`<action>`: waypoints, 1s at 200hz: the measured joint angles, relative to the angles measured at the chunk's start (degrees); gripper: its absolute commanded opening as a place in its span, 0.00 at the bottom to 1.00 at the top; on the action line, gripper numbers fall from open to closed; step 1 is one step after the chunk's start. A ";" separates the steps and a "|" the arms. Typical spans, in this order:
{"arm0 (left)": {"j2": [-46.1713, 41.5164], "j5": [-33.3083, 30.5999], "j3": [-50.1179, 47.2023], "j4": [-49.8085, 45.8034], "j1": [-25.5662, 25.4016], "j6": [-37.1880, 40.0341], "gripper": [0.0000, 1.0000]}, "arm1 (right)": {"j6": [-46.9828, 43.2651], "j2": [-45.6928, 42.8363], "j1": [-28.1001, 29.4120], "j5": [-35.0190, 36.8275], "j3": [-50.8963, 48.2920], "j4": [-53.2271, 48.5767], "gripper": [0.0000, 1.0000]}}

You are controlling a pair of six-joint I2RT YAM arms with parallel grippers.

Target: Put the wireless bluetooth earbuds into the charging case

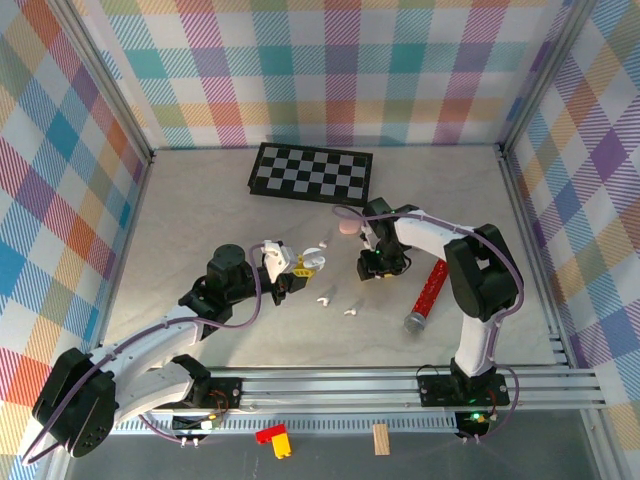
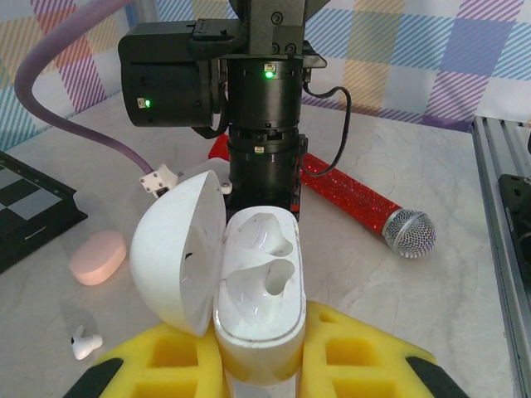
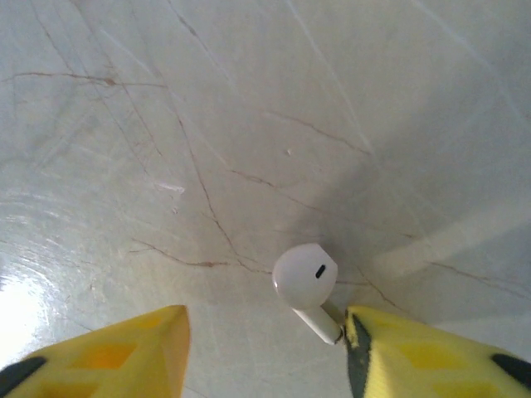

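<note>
Left jaws gripping case (image 2: 259,327) — right jaws wide

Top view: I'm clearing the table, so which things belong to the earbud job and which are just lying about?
Job: white case, earbuds.
Lying about: chessboard, microphone, blocks.

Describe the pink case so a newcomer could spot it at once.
Start at the black-and-white chessboard at the far side of the table. Just before its right near corner lies the pink pebble-shaped case. It is pink and closed, unlike the open white charging case in the left gripper.
</note>
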 measured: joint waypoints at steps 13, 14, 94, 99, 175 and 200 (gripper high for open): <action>0.02 -0.02 0.00 0.00 0.07 0.00 0.00 | -0.02 0.02 0.00 0.09 0.02 -0.59 0.50; 0.02 -0.04 0.00 0.00 0.07 0.00 0.00 | -0.02 0.00 0.00 0.09 0.02 -0.61 0.51; 2.08 -0.48 -7.04 10.54 7.89 -5.99 0.00 | -0.26 -2.95 3.04 4.07 2.95 -3.93 0.59; 2.27 -0.46 -7.34 11.15 8.55 -6.51 0.00 | -0.26 -3.32 3.19 4.20 3.08 -4.00 0.59; 2.12 -0.42 -7.98 14.86 11.23 -9.49 0.00 | -0.37 -1.16 3.80 8.07 7.10 -6.23 0.53; 1.97 -0.44 -7.98 14.93 11.23 -9.49 0.00 | -0.96 1.73 3.80 10.49 10.12 -8.39 0.52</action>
